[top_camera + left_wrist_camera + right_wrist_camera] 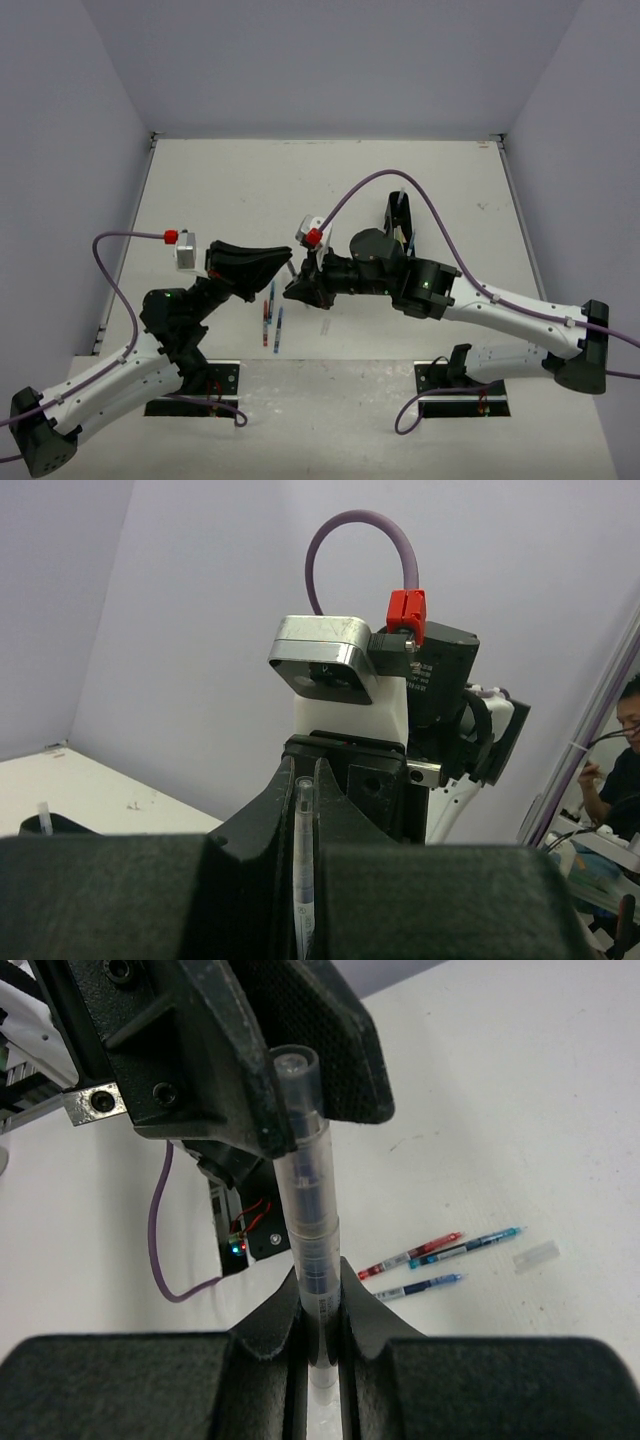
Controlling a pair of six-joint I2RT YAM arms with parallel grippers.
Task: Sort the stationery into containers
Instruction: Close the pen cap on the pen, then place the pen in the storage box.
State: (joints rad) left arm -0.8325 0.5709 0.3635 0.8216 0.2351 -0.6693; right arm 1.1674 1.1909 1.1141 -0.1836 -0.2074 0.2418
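Pinched narrow with the right gripper [320,1312] on the lower barrel of a clear pen [305,1190]; pinched just as tight with the left gripper [305,792] on the capped upper end, so held at both ends at once, upright in the right wrist view, well above the table [520,1080]. Reads as a mid-air hand-over on the way to the organiser tray [393,215], out beyond the right arm's elbow and well apart from the pen. To do it well: loosen one side only, slowly, with the other clamped firm; draw away along the pen's own axis, never sideways, to avoid bending it or twisting it out of the grip; expect slip, judging by the smooth glossy plastic. Slim round transparent tube, dark blue ink core inside, ribbed collar midway, flat-topped cap. Matte black, hard-looking fingers [372,1312] with a shallow V at the tips, good for centring a round shaft. Below, on the pale matte table, lying flat and near one another: a red pen [410,1257], a teal-blue pen [470,1244], a blue pen [420,1287], and near them a small clear cap-like piece [535,1257].
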